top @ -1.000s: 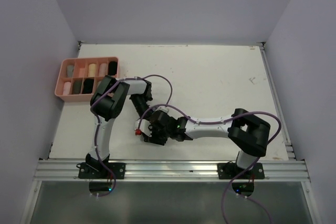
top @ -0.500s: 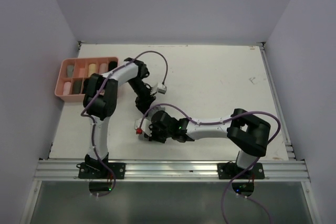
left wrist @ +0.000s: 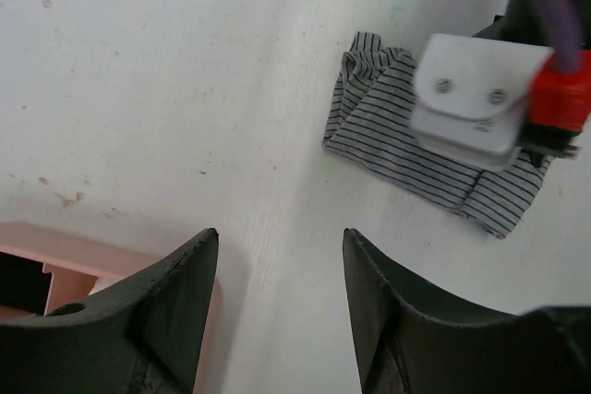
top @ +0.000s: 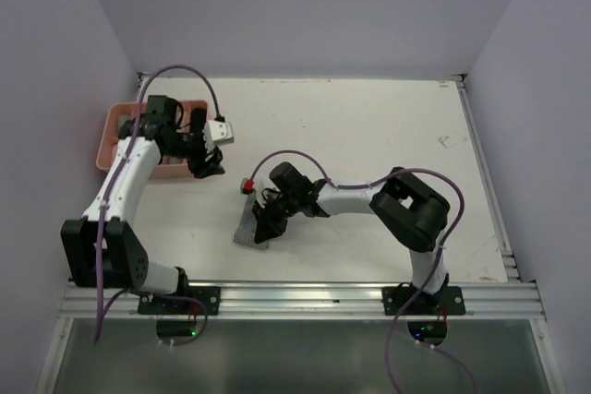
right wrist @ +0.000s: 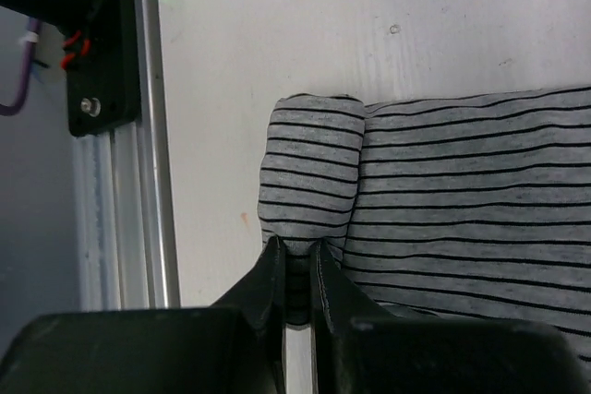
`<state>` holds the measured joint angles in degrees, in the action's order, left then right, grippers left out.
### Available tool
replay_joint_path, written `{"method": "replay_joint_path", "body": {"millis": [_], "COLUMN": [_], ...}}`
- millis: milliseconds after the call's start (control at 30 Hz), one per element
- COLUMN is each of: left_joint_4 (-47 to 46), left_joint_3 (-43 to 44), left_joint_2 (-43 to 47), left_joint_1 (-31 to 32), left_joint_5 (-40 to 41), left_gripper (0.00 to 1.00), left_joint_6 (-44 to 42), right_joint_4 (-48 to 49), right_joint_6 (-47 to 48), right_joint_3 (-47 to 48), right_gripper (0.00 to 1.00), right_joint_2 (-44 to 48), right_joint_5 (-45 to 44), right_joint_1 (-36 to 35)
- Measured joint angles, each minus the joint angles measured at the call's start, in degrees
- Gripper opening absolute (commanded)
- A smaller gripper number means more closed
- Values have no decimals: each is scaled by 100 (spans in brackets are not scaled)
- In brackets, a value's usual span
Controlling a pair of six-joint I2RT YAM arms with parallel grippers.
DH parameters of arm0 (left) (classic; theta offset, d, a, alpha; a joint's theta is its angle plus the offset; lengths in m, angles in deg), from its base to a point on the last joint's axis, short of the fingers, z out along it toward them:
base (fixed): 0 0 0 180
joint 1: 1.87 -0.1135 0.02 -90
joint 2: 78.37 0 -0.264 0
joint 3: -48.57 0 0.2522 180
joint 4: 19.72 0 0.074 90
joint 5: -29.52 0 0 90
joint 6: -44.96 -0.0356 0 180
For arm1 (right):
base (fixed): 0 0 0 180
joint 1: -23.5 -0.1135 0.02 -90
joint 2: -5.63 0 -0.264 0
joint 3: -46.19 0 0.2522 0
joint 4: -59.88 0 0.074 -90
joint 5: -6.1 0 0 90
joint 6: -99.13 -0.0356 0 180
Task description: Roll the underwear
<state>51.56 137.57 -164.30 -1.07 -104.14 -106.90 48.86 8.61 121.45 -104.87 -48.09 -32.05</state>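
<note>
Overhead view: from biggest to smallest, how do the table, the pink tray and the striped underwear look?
Largest by far: table.
Next: pink tray, though partly hidden.
Smallest: striped underwear.

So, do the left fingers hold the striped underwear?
No, the left fingers stand open and empty near the pink tray; the striped underwear lies apart on the table.

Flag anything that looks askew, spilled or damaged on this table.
Nothing stands out. The striped underwear lies on the table with one end rolled, and the right gripper is pinched on that roll. The left gripper hangs open beside the pink tray, which looks intact where it shows.
</note>
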Motion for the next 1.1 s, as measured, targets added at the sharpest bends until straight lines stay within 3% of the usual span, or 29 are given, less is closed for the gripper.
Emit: {"method": "replay_joint_path", "body": {"millis": [167,300,500,667,933,1100], "left_joint_4": [-339,-192,-584,-1250,-2111,-2441], "left_joint_3": [-1700,-2653,-3814,-4201,-4422,-4583], "left_joint_2": [1554,2114,2774,2951,2616,2411], "left_joint_1": [61,142,1113,1845,2267,2610], "left_joint_5": [-114,-107,216,516,815,977], "left_gripper": [59,63,64,64,62,54], "left_joint_6": [-442,-1023,-1016,-671,-365,-214], "right_joint_4": [-66,-120,-243,-149,-50,-52], "right_joint_6": [-566,-968,-1572,-1989,-2533,-2754], "right_joint_3": [444,782,1252,1248,1259,1294], "right_gripper": [0,0,0,0,0,0], "right_joint_2": [-586,-1097,-1823,-2002,-2186,-2218], "right_joint_5": [1016,1856,2905,3226,3453,3456], "right_joint_1": [356,636,925,999,1082,1099]}}
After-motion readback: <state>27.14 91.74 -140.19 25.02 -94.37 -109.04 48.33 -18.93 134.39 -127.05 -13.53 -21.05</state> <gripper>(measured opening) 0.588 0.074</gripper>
